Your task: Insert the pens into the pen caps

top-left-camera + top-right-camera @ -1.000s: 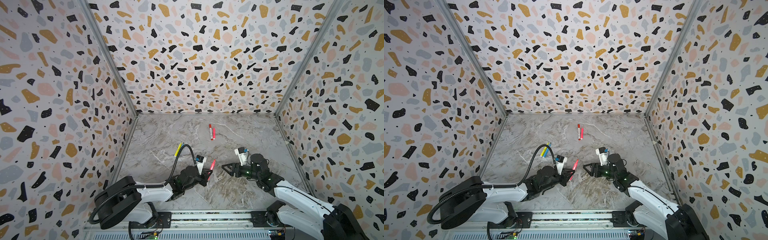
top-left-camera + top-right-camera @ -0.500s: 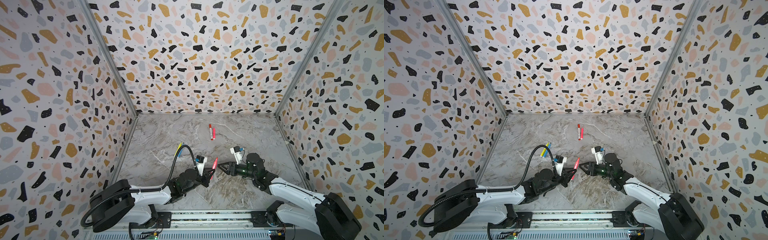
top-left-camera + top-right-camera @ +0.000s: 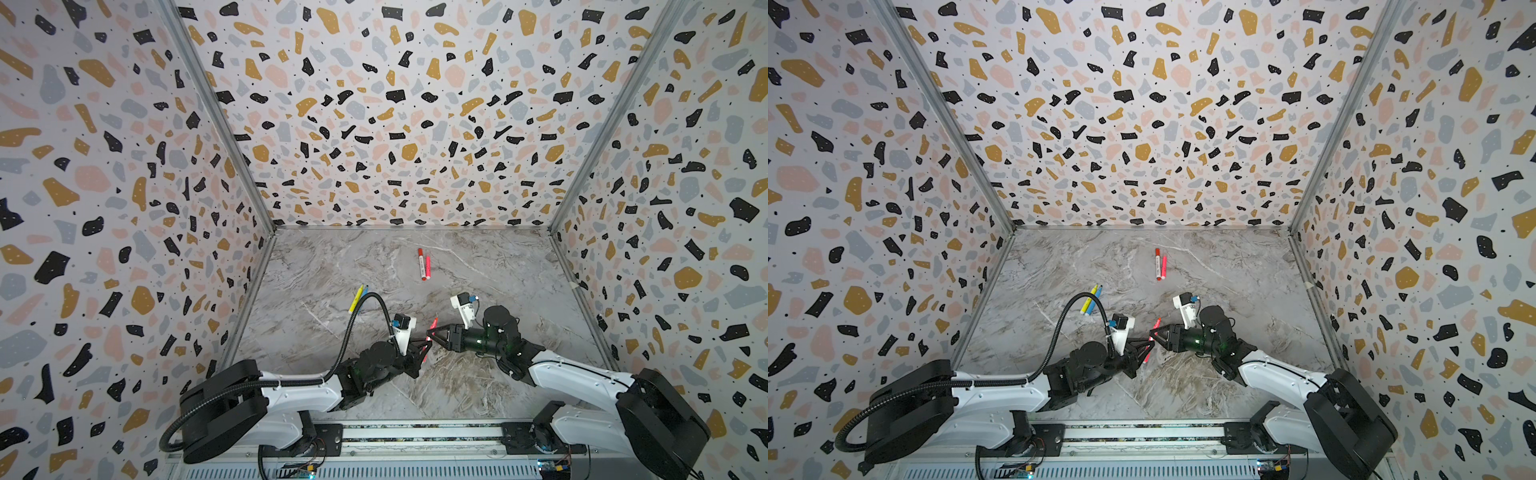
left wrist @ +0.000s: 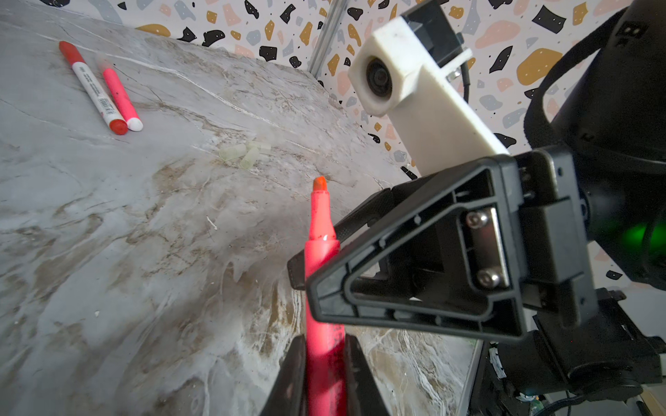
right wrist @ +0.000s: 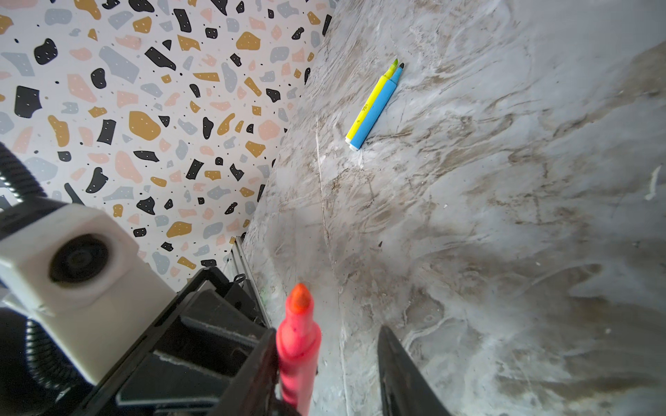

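Left gripper [image 3: 419, 350] [image 4: 323, 344]: jaws closed on the lower barrel of the held pen [image 3: 433, 323] [image 4: 319, 223], a pinkish-red marker raised off the table [image 3: 498, 270] near its front middle, with the bare orange tip pointing up and away.

Right gripper [image 3: 432, 332] [image 5: 326, 335]: reaches in from the right and straddles the same pen above the left gripper's hold. In the right wrist view the held pen [image 5: 299, 335] lies against one jaw and a clear gap separates it from the other, so the jaws are partly apart and do not clamp it.

Yellow pen [image 3: 355, 298] [image 5: 369, 105] and blue pen [image 5: 379, 108]: uncapped, side by side and touching, on the table toward the left wall.

White pen [image 3: 422, 264] [image 4: 94, 88], red at both ends, and pink pen [image 3: 427, 267] [image 4: 119, 95]: side by side farther back, near the middle.

Caps [image 4: 241, 153]: pale translucent stubs lying together on the table beyond the held pen's tip, seen only in the left wrist view.
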### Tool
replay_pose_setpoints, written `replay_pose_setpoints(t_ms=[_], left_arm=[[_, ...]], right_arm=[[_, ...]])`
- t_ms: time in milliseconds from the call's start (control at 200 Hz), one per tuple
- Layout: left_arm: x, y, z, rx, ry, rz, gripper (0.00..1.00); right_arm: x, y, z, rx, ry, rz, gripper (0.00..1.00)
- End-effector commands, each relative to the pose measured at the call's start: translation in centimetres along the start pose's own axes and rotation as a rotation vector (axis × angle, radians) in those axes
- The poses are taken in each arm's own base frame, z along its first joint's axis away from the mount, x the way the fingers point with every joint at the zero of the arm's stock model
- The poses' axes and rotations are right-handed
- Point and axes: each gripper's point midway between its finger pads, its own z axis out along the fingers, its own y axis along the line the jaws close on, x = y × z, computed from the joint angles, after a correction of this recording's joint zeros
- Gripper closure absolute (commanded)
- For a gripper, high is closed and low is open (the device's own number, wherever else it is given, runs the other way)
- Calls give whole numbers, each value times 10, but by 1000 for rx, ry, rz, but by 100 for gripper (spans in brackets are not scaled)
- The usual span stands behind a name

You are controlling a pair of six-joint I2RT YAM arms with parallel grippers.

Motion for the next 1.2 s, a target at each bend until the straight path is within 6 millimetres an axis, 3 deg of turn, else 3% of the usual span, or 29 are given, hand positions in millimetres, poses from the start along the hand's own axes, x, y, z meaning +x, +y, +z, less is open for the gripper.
replay_pose_setpoints(t_ms=[0,556,731,896,1046,1192], left_arm=[[-15,-10,-3,34,-65,6,83],[-12,-18,3,68,-45,17,80],[-12,-14,3,46,-45,8,74],[1,-6,10,9,13,29,70],[7,-9,13,27,34,28,68],[6,-12,13,37,35,30,59]], right_arm=[[-14,20,1,-55,-26,-30,59],[-11,20,2,-62,-16,-25,87],[-12,17,1,-45,-19,-34,88],[-19,22,-3,-35,-38,-67,88],[-23,21,-6,-14,-55,-84,88],[-25,20,-9,-5,-63,-84,88]])
